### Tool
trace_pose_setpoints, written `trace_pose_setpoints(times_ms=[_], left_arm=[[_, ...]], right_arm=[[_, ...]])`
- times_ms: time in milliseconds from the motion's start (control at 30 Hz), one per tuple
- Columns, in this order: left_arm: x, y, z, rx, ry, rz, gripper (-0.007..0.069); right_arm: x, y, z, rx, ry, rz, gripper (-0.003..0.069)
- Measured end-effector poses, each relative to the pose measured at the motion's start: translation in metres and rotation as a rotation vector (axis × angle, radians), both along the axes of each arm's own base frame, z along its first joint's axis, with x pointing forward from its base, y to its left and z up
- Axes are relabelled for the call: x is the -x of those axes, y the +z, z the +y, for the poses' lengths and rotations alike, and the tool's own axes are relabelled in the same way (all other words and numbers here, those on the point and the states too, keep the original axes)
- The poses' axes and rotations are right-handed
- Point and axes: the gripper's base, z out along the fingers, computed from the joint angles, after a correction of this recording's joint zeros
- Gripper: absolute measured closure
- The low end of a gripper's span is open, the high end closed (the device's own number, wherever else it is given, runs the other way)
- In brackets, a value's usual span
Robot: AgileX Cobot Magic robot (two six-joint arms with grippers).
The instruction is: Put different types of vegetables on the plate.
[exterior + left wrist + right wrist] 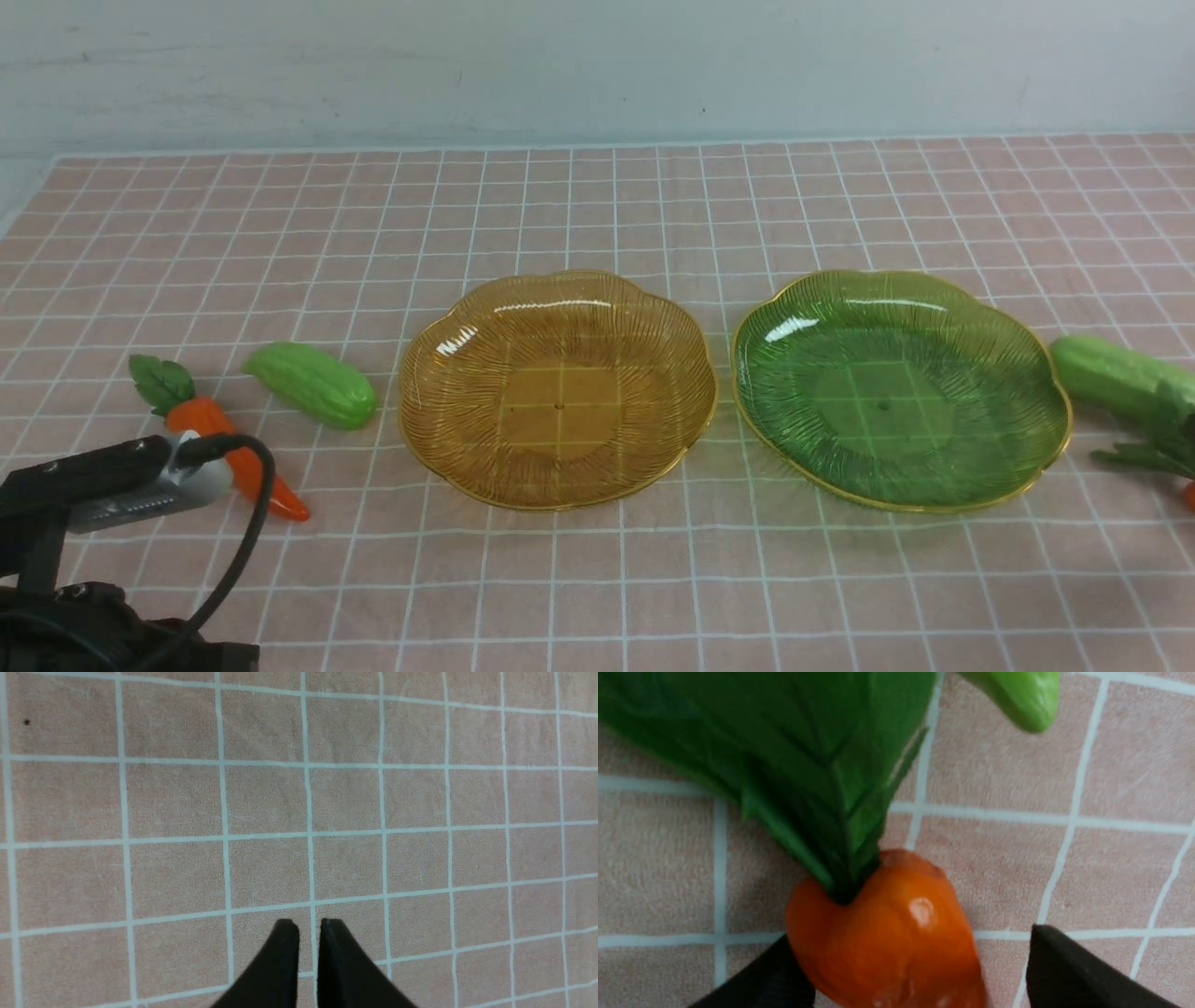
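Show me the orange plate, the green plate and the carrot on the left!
orange plate [448, 373], front view, on its ribbed left wall.
green plate [1027, 392], front view, on its ribbed right wall.
left carrot [203, 416], front view, on its orange body near the leaves.

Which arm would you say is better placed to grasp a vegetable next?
Right: its fingers stand open around the glossy orange plastic carrot with green leaves, while the left arm's fingers, nearly closed, hover over bare pink checked cloth.
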Motion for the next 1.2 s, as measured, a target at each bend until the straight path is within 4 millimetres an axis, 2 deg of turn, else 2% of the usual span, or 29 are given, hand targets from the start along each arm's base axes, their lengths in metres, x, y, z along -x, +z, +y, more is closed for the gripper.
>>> trace_pose_setpoints(times_ms=[67,133,167,200,267,333,433,500,567,667,767,867,967,1033,1100,1200], left_arm=[[0.000,0.000,0.000,0.000,0.000,0.000,0.0572],[0.000,0.000,0.000,0.000,0.000,-0.001,0.0572],[0.000,0.000,0.000,0.000,0.000,-0.001,0.0572],[0.000,0.000,0.000,0.000,0.000,-0.001,0.0572],[0.000,0.000,0.000,0.000,0.000,-0.001,0.0572],[0.000,0.000,0.000,0.000,0.000,-0.001,0.0572],[0.000,0.000,0.000,0.000,0.000,0.000,0.0572],[0.000,0.000,0.000,0.000,0.000,0.000,0.0572],[0.000,0.000,0.000,0.000,0.000,0.000,0.0572],[0.000,0.000,0.000,0.000,0.000,0.000,0.0561],[0.000,0.000,0.000,0.000,0.000,0.000,0.0543],[0.000,0.000,0.000,0.000,0.000,0.000,0.0517],[0.000,0.000,0.000,0.000,0.000,0.000,0.0498],[0.000,0.000,0.000,0.000,0.000,0.000,0.0498],[0.000,0.000,0.000,0.000,0.000,0.000,0.0498],[0.000,0.000,0.000,0.000,0.000,0.000,0.0498]], right_arm=[[-0.001,0.000,0.000,-0.001,0.000,-0.003,0.0126],[-0.002,0.000,0.000,-0.004,-0.003,-0.003,0.0216],[-0.003,0.001,0.000,-0.002,-0.007,0.002,0.0298],[-0.004,0.003,-0.001,-0.002,-0.013,0.005,0.0347],[-0.006,0.014,-0.001,-0.005,-0.042,0.014,0.0365],[-0.012,0.043,0.001,-0.033,-0.088,-0.042,0.0364],[-0.021,0.100,0.014,-0.195,-0.179,-0.205,0.0364],[-0.024,0.127,0.030,-0.335,-0.195,-0.289,0.0364],[-0.030,0.140,0.057,-0.486,-0.158,-0.335,0.0364],[-0.040,0.135,0.099,-0.573,-0.038,-0.356,0.0364],[-0.053,0.114,0.136,-0.567,0.081,-0.364,0.0364],[-0.060,0.097,0.152,-0.519,0.145,-0.359,0.0290],[-0.065,0.086,0.150,-0.437,0.196,-0.358,0.0126],[-0.067,0.086,0.143,-0.368,0.231,-0.366,0.0053],[-0.069,0.085,0.132,-0.275,0.276,-0.363,0.0020],[-0.073,0.081,0.110,-0.118,0.335,-0.337,0.0014]])
